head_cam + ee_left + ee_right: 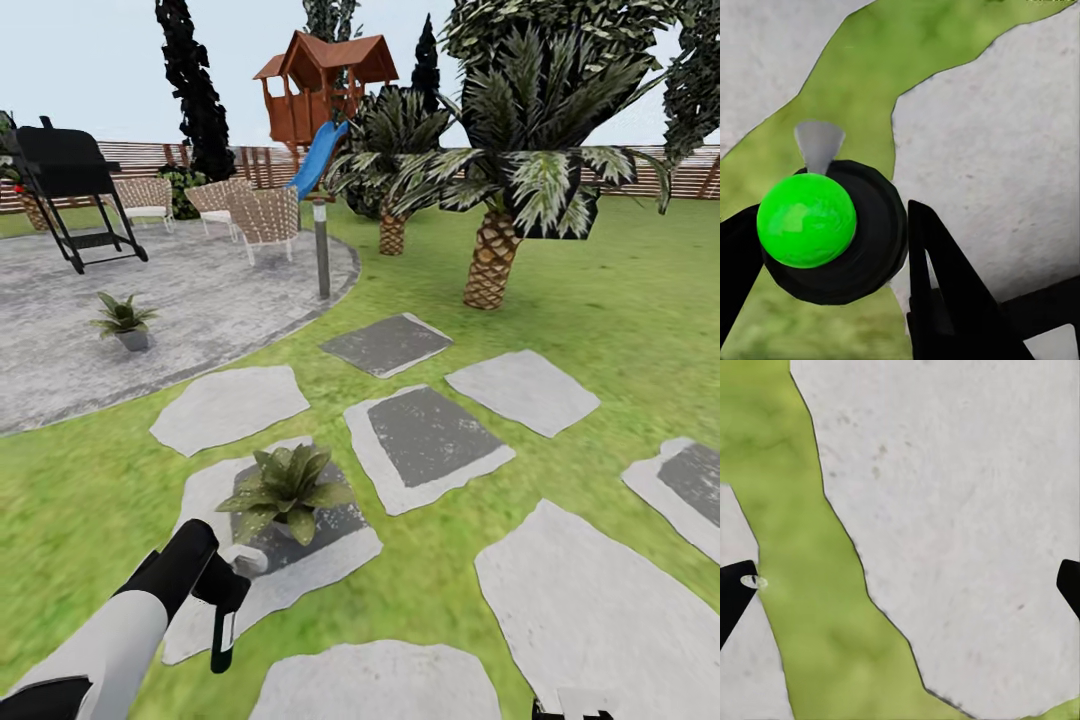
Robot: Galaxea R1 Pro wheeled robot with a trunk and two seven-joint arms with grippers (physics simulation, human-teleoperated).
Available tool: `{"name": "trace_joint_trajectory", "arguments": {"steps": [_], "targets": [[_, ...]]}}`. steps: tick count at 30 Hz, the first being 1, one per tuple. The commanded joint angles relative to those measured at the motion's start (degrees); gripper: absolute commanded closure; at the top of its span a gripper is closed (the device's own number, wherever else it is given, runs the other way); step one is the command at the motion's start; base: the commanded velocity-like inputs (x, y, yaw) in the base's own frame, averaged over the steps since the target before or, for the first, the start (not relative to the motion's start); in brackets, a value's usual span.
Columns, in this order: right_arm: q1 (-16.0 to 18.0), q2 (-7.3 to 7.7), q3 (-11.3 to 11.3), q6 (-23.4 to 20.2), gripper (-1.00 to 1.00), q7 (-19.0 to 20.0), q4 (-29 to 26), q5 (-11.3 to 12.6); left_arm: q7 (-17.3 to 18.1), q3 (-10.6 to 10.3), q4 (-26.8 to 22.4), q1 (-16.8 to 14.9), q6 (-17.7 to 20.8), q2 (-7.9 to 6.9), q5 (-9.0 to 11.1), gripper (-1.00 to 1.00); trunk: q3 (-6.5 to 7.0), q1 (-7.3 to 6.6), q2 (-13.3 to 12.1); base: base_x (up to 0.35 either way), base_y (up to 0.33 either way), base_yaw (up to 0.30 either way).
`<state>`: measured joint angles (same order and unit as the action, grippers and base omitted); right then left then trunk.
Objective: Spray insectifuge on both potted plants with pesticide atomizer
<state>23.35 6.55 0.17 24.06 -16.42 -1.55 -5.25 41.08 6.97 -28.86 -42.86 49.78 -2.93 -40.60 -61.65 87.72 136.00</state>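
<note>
- Head view: left gripper (228,600) hangs just beside nearer potted plant (287,490) on stepping stone (330,560), prob. so nozzle faces the leaves.
- Left wrist view: fingers (952,292) clamp pesticide atomizer (806,220); head in plain view.
- Second potted plant (123,318) well apart, on paved patch (200,290).
- Right gripper (900,577): tips wide apart, nothing held.

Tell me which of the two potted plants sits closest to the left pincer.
The potted plant on the stepping stone, just beyond the left pincer. The other plant stands far off on the round paved patch.
</note>
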Motion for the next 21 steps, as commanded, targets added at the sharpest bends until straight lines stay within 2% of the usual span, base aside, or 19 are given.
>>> {"name": "trace_joint_trajectory", "arguments": {"steps": [1,9,18,21], "targets": [[0.0,0.00,0.0,0.0,-1.00,-0.4,0.1,-0.6,0.6,0.5,-0.1,0.0,0.1,0.02,-0.6,1.00,-0.05,0.00,0.0,0.161,-0.107,0.022],[0.0,-0.02,0.0,0.0,-1.00,-0.4,0.1,-0.6,0.5,0.7,-0.1,0.0,0.1,0.02,-0.6,1.00,-0.06,0.00,0.0,0.188,-0.210,0.003],[0.0,-0.04,0.0,0.0,-1.00,-0.4,0.1,-0.6,0.5,0.8,-0.1,0.0,0.2,0.03,-0.5,1.00,-0.06,0.00,0.0,0.015,-0.311,0.001],[0.0,-0.04,0.0,0.0,-1.00,-0.5,0.1,-0.6,0.5,0.8,-0.1,0.0,0.2,-0.03,-0.4,1.00,-0.08,0.00,0.0,0.000,-0.315,0.125]]}}
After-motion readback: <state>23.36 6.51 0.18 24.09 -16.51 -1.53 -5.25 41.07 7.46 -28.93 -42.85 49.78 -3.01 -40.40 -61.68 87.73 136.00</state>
